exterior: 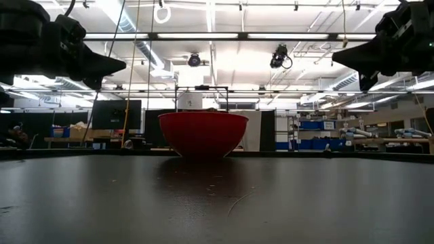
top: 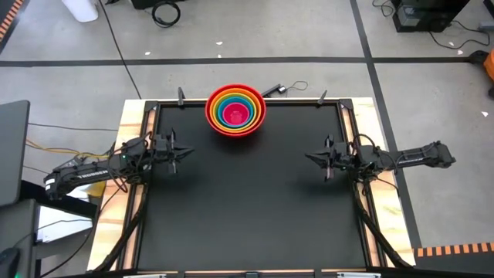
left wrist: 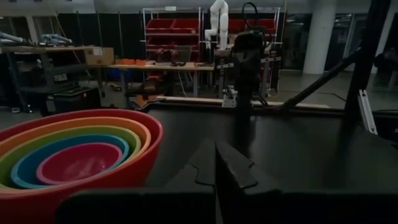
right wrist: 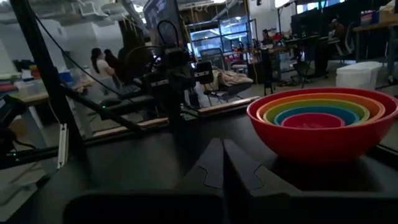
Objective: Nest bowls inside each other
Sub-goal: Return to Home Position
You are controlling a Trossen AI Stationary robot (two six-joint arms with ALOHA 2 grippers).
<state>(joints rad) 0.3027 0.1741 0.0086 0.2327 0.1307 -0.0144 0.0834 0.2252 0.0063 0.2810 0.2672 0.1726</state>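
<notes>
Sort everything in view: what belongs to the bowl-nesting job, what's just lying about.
Job: stack of nested bowls; left gripper and right gripper, waiting at the sides.
Lying about: clamps; black cable.

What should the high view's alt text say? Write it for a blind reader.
Five bowls sit nested at the middle of the far edge of a black table, red outermost, then orange, yellow-green, blue, and pink innermost. The left gripper and right gripper hang shut over the table's sides, clear of the bowls.
</notes>
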